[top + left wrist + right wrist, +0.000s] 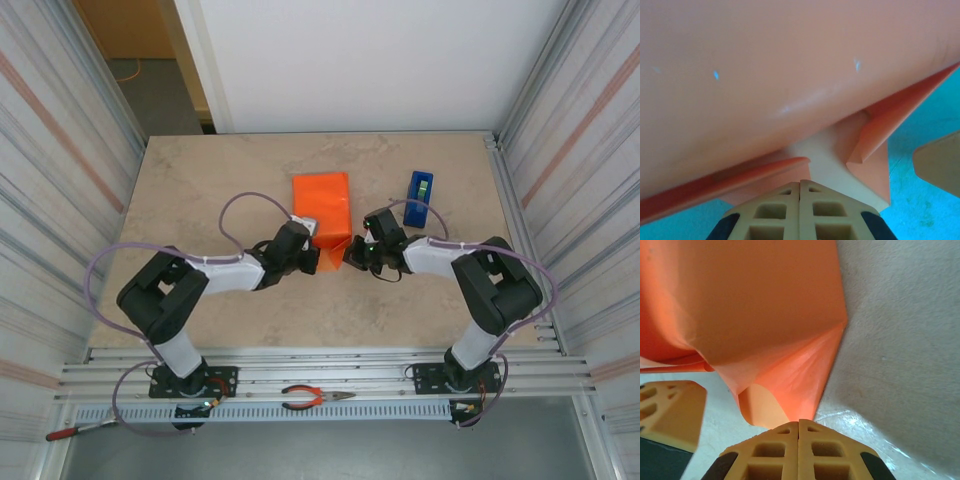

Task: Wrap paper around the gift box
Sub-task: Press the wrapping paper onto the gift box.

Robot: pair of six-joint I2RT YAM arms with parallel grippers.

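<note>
The orange paper [321, 203] lies folded into a long package at mid-table; the gift box is hidden inside it. Both grippers meet at its near end. My left gripper [312, 260] is shut, its tips [800, 182] against a pale surface [827, 152] between two folded orange flaps; whether that surface is the box I cannot tell. My right gripper [352, 256] is shut on a pointed corner flap of the paper [805, 375], which runs taut down into its tips [799, 421]. Each wrist view also catches the other gripper's finger at its edge.
A blue tape dispenser [420, 195] stands just right of the package, close to the right arm. Pliers [316, 398] lie on the rail at the near edge, and a red-handled tool [72, 432] sits bottom left. Corrugated walls close both sides.
</note>
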